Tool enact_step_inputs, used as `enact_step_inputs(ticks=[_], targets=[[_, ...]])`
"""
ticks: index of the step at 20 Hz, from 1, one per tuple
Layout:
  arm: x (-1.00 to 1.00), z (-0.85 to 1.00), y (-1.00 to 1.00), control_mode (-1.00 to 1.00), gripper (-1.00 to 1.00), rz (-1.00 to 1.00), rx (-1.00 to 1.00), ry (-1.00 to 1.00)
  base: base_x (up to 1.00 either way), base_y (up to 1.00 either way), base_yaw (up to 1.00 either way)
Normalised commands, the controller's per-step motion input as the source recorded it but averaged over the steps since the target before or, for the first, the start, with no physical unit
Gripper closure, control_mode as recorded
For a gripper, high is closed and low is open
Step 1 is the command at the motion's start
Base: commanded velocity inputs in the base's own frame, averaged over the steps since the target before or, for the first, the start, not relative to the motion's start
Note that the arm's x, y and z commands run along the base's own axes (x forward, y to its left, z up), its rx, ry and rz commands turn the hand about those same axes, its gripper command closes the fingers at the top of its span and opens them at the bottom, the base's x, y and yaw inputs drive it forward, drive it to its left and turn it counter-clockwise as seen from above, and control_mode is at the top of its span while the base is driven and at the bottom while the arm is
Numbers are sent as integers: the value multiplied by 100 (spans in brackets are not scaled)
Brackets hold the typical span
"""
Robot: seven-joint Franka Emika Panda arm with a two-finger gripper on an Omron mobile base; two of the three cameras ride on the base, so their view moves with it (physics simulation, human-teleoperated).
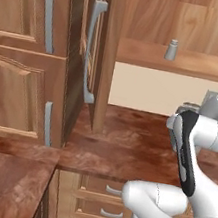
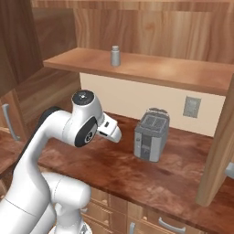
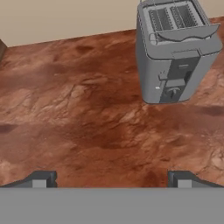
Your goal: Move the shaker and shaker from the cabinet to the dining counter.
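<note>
One shaker (image 2: 115,55) stands upright on the wooden shelf (image 2: 183,75) of the open cabinet (image 1: 108,55), near the shelf's left end and a little back from its front edge; the left base view shows the same shaker (image 1: 171,49) just right of the open door's edge. Bare shelf runs to the right of it all the way to the far cabinet side. Below the shelf there is a band of cream wall (image 2: 137,98) and then the reddish-brown desk (image 2: 137,173), so the arm has a tall open bay to move in, bounded on the left by the swung-out door with its grey bar handle (image 1: 92,52) and on the right by another door panel (image 2: 219,151).

The gripper (image 3: 111,180) hangs low over the desk, well below the shelf and well apart from the shaker. In the hand view its two fingertips (image 3: 41,179) stand as wide apart as they go, with nothing but bare desk between them.

The toaster (image 2: 151,134) sits against the wall, just ahead and to the right of the gripper; the hand view shows its top slots and front lever (image 3: 175,83). A wall socket (image 2: 191,106) shows in the right base view. The left base view adds drawer fronts (image 1: 109,202) under the desk edge and what looks like a second, lower desk corner (image 1: 7,179) at bottom left.
</note>
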Motion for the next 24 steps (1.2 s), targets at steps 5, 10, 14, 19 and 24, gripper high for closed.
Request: enact_step_inputs(ticks=[5, 10, 14, 19, 24], targets=[[0, 0, 0, 100, -100, 0, 0, 0, 34, -7, -9], [0, 0, 0, 100, -100, 0, 0, 0, 4, -1, -1], [0, 0, 0, 100, -100, 0, 0, 0, 0, 0, 0], [0, 0, 0, 100, -100, 0, 0, 0, 0, 0, 0], [0, 0, 0, 100, -100, 0, 0, 0, 0, 0, 0]])
